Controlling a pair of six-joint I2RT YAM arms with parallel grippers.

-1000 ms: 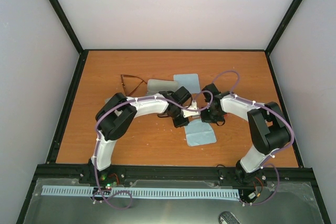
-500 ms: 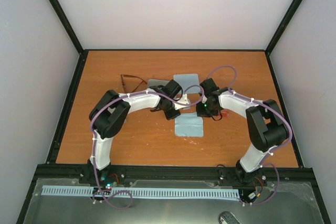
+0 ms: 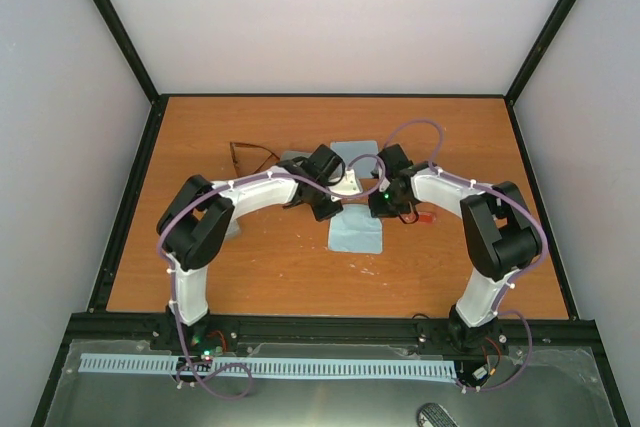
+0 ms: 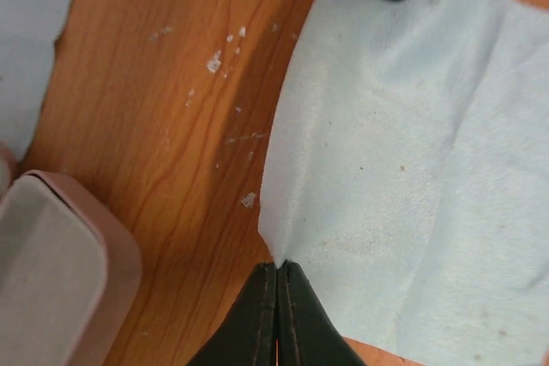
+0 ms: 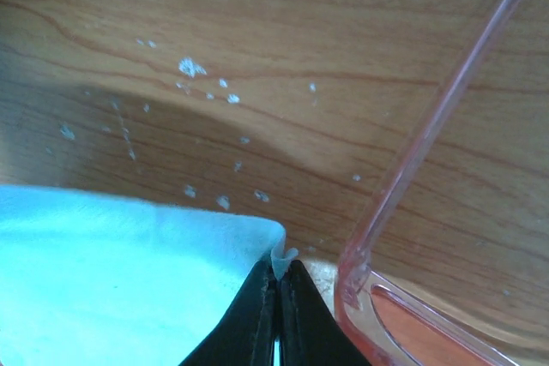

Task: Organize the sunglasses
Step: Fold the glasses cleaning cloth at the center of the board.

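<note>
Now left tool [image 4: 280, 267], right tool [image 5: 279, 267] pinch one cloth [image 4: 412, 169]; brown sunglasses [image 3: 248, 154], red sunglasses [image 5: 412, 332] apart.

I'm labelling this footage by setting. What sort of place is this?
Likely a robot lab test cell: white walls and black frame enclose a wooden table; two arms bolted at its edge pinch a blue cloth.

Matt, fuzzy light blue cloth [image 4: 412, 169] — smooth wood-grain table [image 5: 326, 32], glossy translucent red-orange plastic sunglasses [image 5: 426, 139]

Pink case [image 4: 51, 273] near left hand [image 4: 279, 268]; red-orange sunglasses [image 5: 426, 130] just beside right hand [image 5: 279, 270].
</note>
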